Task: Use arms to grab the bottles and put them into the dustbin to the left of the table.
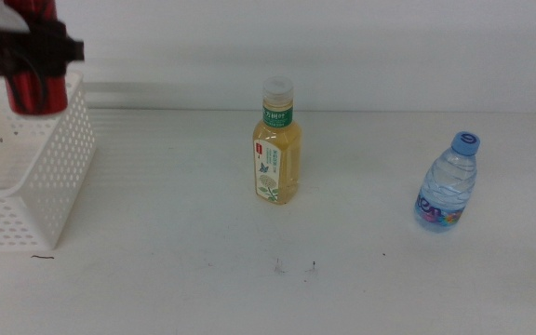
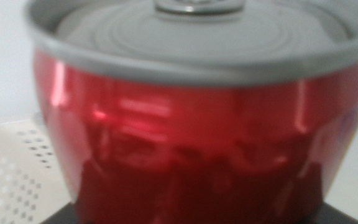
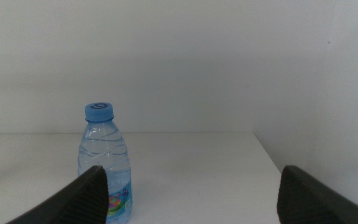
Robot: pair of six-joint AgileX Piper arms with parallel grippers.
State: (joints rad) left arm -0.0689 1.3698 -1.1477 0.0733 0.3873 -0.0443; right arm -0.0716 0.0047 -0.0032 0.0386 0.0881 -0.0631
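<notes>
Release is the step in hand: the left claw [image 1: 28,58] clamps the slim red cola can [image 1: 33,88] above the white perforated plastic dustbin [image 1: 40,177], so lower it inside before letting go, while the right claw [image 3: 191,193] waits wide open.

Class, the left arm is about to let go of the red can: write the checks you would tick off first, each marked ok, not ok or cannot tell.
1. Left gripper grips the red can: ok, shut on it in the middle view.
2. Can is above the dustbin: ok, it hangs over the basket's far corner near the rim, though how well centred it is, cannot tell.
3. Room inside the basket: cannot tell, its floor is hardly visible.
4. Tea bottle and water bottle upright on the table, away from the drop: ok.
5. Right gripper out of the way: ok, open, facing the water bottle.
</notes>
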